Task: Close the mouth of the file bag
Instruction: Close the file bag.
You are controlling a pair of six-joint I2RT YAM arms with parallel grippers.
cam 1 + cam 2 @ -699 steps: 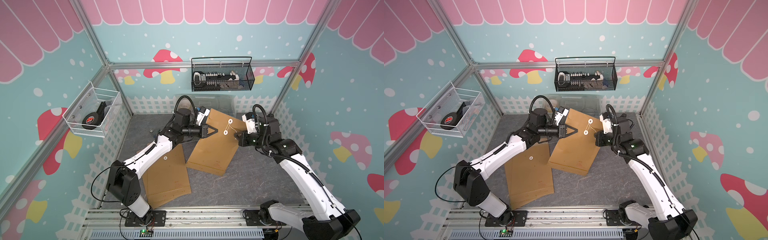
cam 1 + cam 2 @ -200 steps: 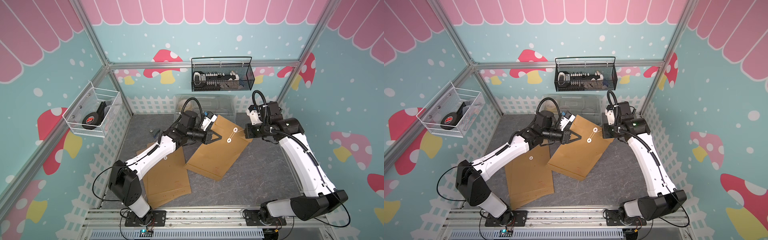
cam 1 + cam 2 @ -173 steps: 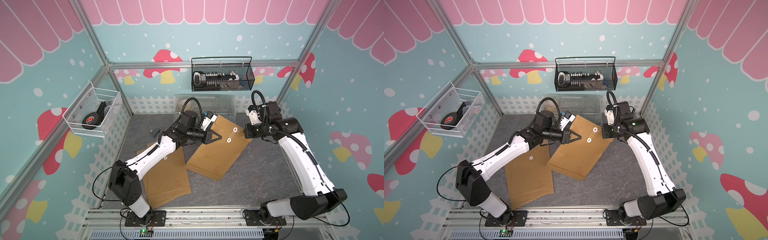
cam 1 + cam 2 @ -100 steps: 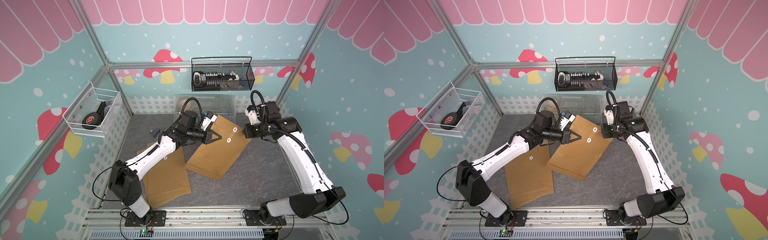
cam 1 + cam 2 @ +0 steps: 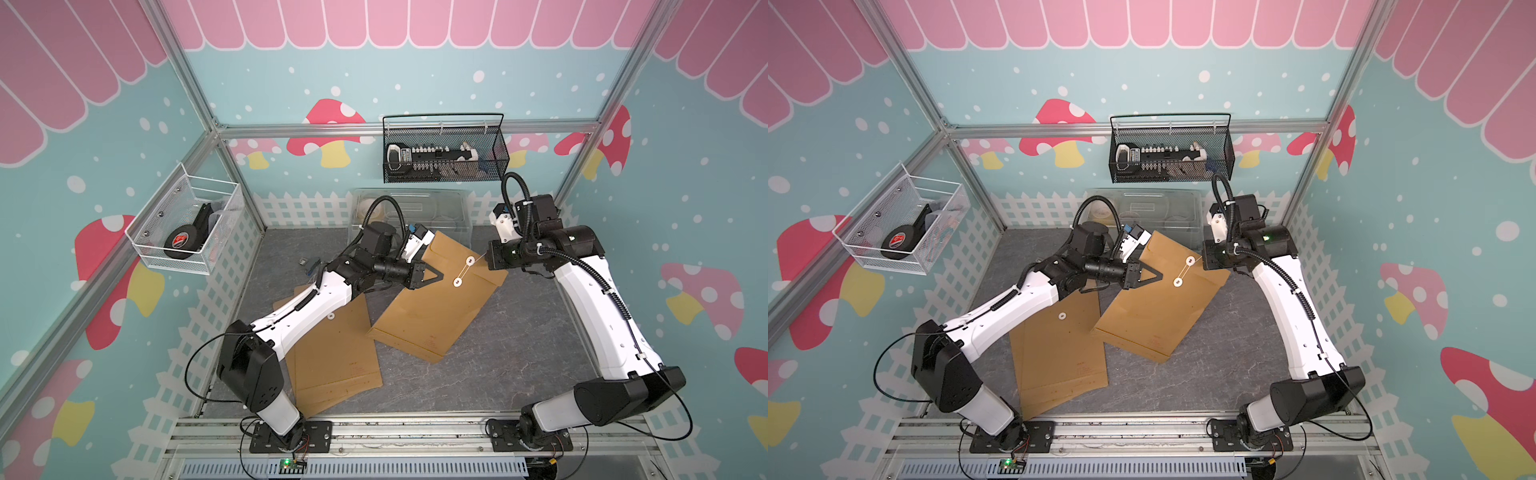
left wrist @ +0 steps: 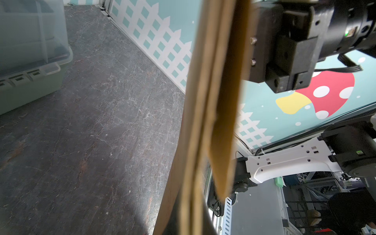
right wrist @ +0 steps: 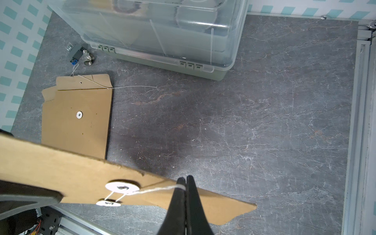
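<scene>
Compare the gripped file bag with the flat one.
The held file bag has its mouth end raised in the left gripper; the flat file bag lies wholly on the table. The held one's string loops both discs, pinched by the right gripper; the flat one's loose string trails free, flap open. Both are brown paper.

File bag lies right of envelopes, before bin.
</scene>
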